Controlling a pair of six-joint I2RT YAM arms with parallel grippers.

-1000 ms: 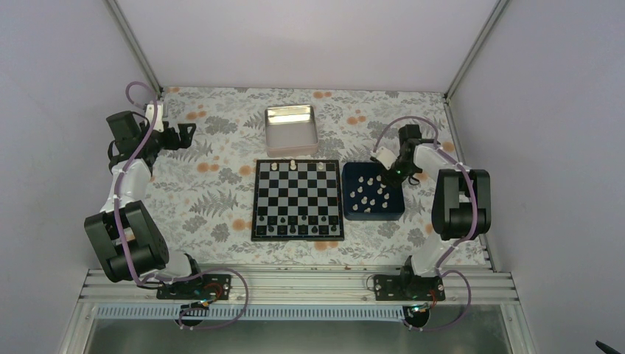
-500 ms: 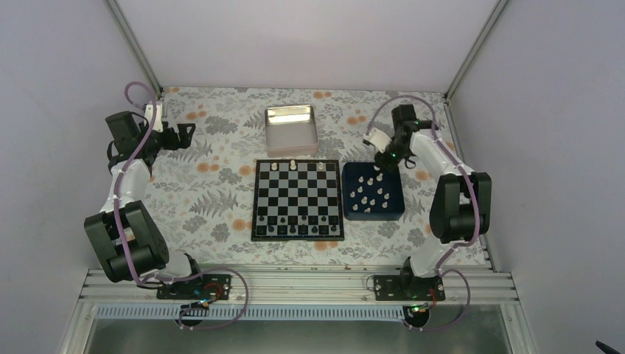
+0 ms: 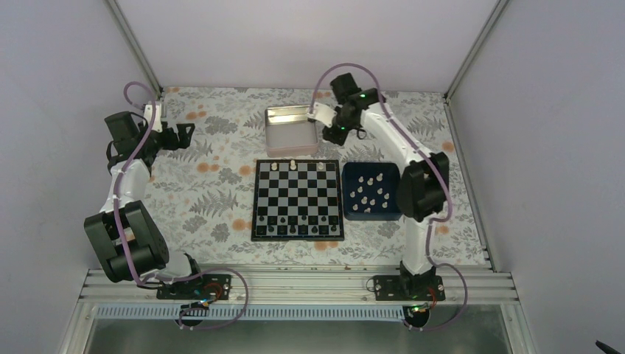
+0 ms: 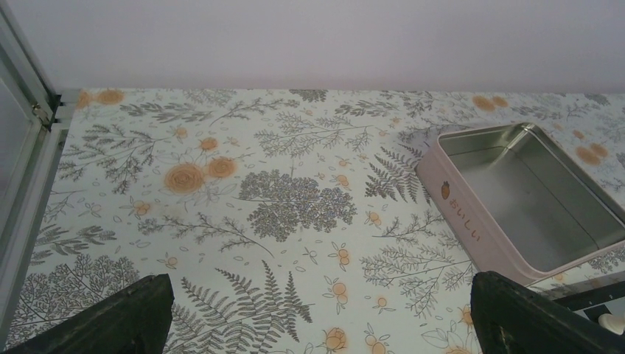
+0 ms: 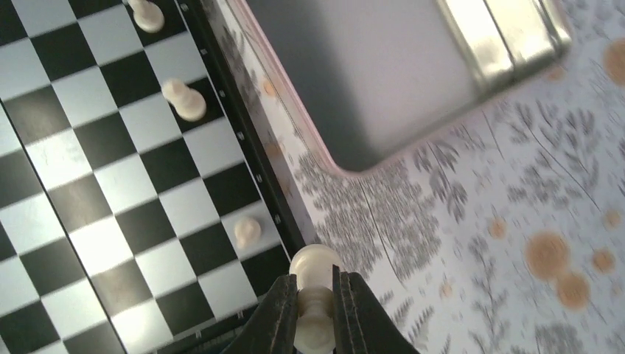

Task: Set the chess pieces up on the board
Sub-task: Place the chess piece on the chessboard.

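The chequered board (image 3: 298, 195) lies mid-table, with three cream pieces (image 3: 292, 164) on its far row and dark pieces along its near row. My right gripper (image 3: 340, 133) hovers beyond the board's far right corner, next to the silver tin. In the right wrist view the gripper (image 5: 315, 293) is shut on a cream chess piece (image 5: 315, 265), held above the board's black border (image 5: 278, 221). Three cream pieces (image 5: 186, 100) stand on the board's edge row there. My left gripper (image 3: 187, 132) is open and empty at the far left, over bare cloth (image 4: 317, 324).
A dark blue tray (image 3: 372, 215) right of the board holds several cream pieces. A silver tin (image 3: 291, 130) stands empty behind the board; it also shows in the left wrist view (image 4: 531, 199) and the right wrist view (image 5: 368, 66). Floral cloth covers the table.
My right arm has swung from over the blue tray to the left, toward the tin and the board's far edge, carrying the cream piece. The left arm has not moved.
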